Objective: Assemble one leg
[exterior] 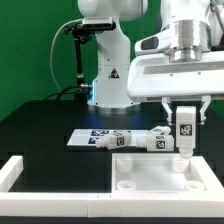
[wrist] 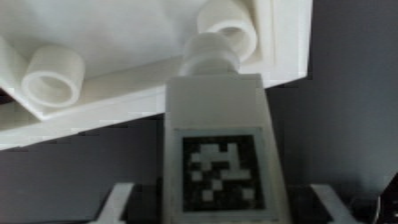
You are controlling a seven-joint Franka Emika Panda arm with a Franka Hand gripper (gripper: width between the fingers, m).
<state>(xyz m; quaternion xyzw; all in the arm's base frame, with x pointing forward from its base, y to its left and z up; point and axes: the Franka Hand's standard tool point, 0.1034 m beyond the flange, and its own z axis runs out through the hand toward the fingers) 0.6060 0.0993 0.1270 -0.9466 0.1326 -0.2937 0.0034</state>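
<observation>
The end effector [exterior: 185, 114] is closed on the leg [exterior: 185, 131], its fingers clamped on the upper part. The leg stands upright with its long axis vertical and its lower end pointing down at a corner of the tabletop slab [exterior: 145, 166]. In the wrist view the tip meets a round socket [wrist: 224, 38] — whether it is seated I cannot tell. This looks like the insertion step — the next move probably calls for a plumb leg, downward pressure and a twist. Spare legs [exterior: 128, 141] lie on the worktop [exterior: 40, 125] beyond.
</observation>
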